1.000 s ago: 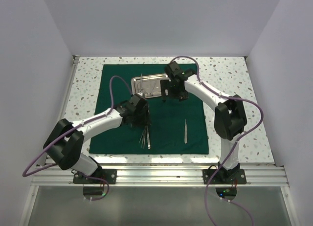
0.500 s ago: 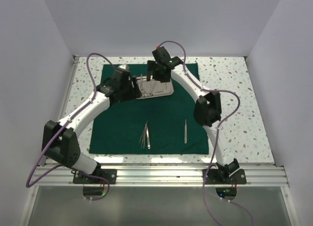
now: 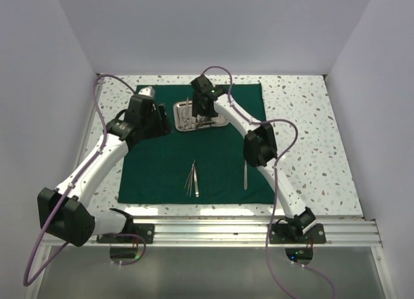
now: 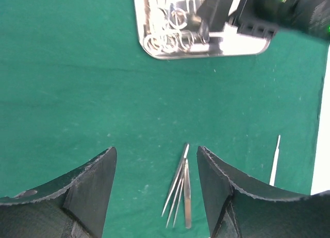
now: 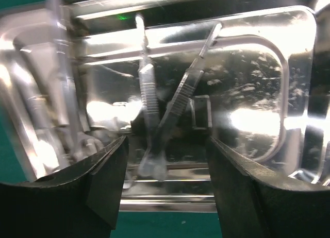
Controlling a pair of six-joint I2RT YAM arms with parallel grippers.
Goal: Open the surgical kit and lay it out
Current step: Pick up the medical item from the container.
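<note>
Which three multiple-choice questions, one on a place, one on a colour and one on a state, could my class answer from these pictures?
1. Where does the steel tray lie?
A. on the far part of the cloth
B. on the bare table
C. at the cloth's near edge

2. What colour is the cloth?
A. blue
B. dark green
C. white

3. How is the right tool?
A. shut on tweezers
B. open above the tray
C. out of view

Answers:
1 A: the top view shows the tray on the cloth, toward its far edge.
2 B: the top and left wrist views show green fabric.
3 B: its wrist view shows the fingers apart over the tray's instruments, with nothing gripped.
</note>
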